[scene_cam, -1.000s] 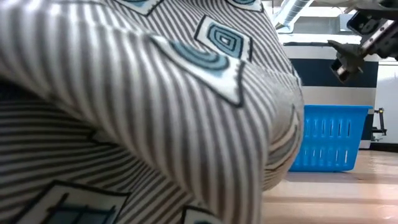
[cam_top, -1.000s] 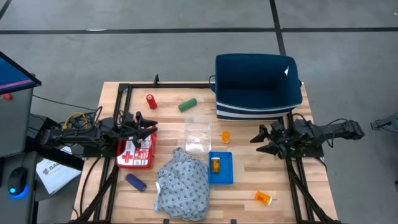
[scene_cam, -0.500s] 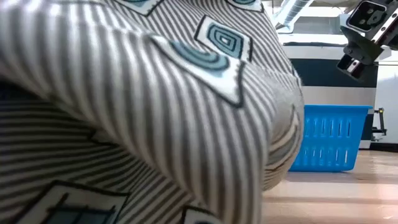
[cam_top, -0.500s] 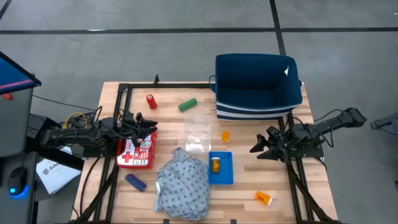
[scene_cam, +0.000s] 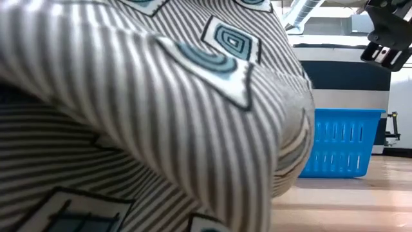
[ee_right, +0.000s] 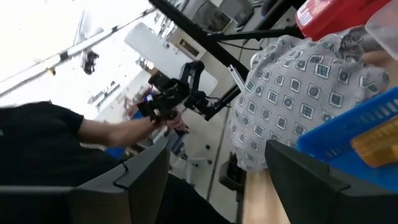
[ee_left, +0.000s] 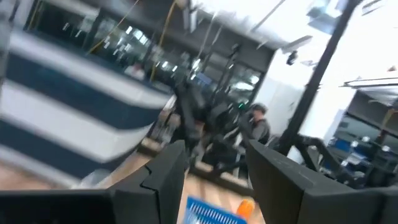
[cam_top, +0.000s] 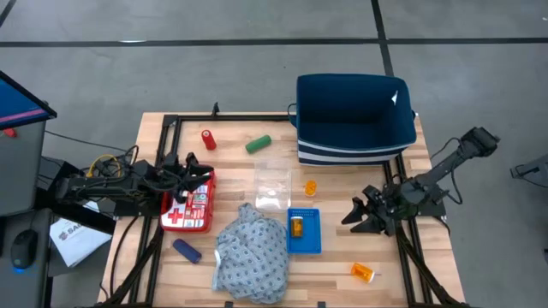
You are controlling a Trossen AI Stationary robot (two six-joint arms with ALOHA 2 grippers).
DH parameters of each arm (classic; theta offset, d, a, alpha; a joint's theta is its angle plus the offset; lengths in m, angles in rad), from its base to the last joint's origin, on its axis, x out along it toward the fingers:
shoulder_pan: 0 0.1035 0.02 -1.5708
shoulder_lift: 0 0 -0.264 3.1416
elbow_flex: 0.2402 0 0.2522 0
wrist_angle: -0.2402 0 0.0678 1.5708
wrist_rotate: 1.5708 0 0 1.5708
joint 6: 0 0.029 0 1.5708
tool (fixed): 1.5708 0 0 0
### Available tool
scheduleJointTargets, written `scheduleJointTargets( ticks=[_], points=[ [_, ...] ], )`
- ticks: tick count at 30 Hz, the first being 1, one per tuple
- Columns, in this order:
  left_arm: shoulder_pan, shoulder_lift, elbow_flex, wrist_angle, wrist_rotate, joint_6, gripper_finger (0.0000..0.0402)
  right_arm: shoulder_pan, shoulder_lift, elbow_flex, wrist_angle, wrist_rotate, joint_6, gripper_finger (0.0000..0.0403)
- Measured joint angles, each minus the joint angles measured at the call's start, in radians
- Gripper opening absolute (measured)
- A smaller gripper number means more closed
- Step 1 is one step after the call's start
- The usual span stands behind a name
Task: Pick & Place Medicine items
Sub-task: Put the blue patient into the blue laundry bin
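Observation:
In the high view a red tube stands upright and a green tube lies on its side on the table's far part. A dark-blue tube lies near the left front. One orange pill bottle stands beside a clear box, another lies in a blue tray, and a third lies near the front right. My left gripper is open over the first-aid case. My right gripper is open, right of the tray.
A dark-blue basket stands at the far right. A clear plastic box sits mid-table. The patterned cloth is bunched at the near edge and fills most of the low view. Bare wood lies between tray and right gripper.
My right gripper has moved toward the table's near edge and slightly left, staying open, while its arm's elbow has swung toward the far side and slightly left. Nothing on the table has moved.

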Motion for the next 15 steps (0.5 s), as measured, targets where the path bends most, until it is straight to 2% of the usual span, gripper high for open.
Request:
scheduleJointTargets(
  ticks=[5, 8, 11, 15],
  points=[
    [0.0, 0.0, 0.0, 0.142, 0.005, 0.065, 0.0163, 0.064, 0.141, 0.0, 0.167, 0.091, 0.043, 0.026],
    [0.0, 0.0, 0.017, 0.129, 0.024, 0.063, 0.0163, 0.098, 0.23, 0.002, 0.269, 0.134, 0.051, 0.026],
    [-0.003, 0.023, 0.069, 0.042, 0.125, -0.001, 0.0163, 0.126, 0.309, 0.042, 0.306, 0.159, 0.052, 0.026],
    [-0.038, 0.114, 0.152, -0.039, 0.325, -0.158, 0.0163, 0.147, 0.402, 0.11, 0.304, 0.161, 0.052, 0.026]
  ],
)
